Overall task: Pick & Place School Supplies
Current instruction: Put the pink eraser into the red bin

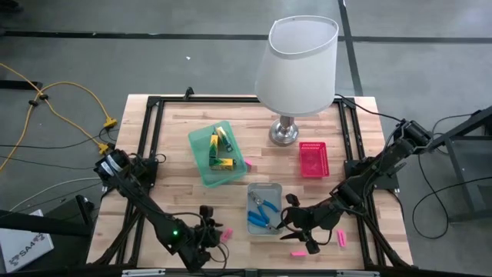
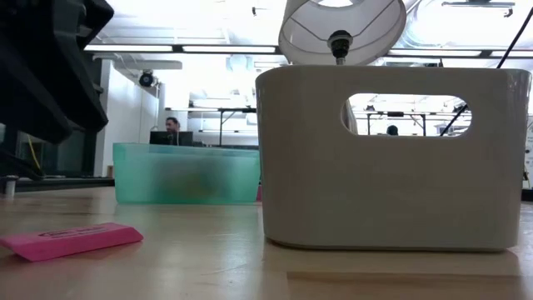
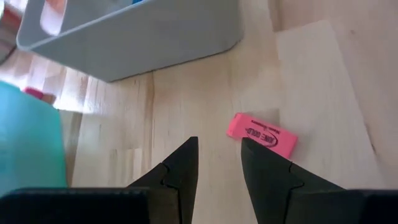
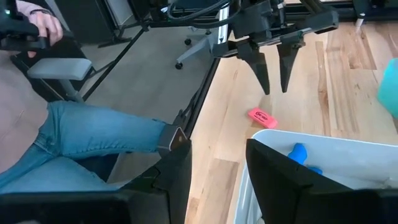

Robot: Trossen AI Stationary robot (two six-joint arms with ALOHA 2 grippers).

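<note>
Pink eraser (image 3: 262,135) flat on bare wood near the table's front edge, just ahead of the left gripper (image 3: 219,163), jaws narrowly parted and empty. Likely light, rubbery, grippy; best pinched across the short width. Grey tray (image 3: 143,37) close by, open wood between. Right gripper (image 4: 217,165) parted, empty, over that tray's rim.

The pink eraser (image 3: 261,136) carries dark printing, partly readable as "GOLD". A white sheet (image 1: 21,245) on the floor beside the desk shows letters that look like "SA" at the start, the rest too unclear to read. Nothing else is legible.
</note>
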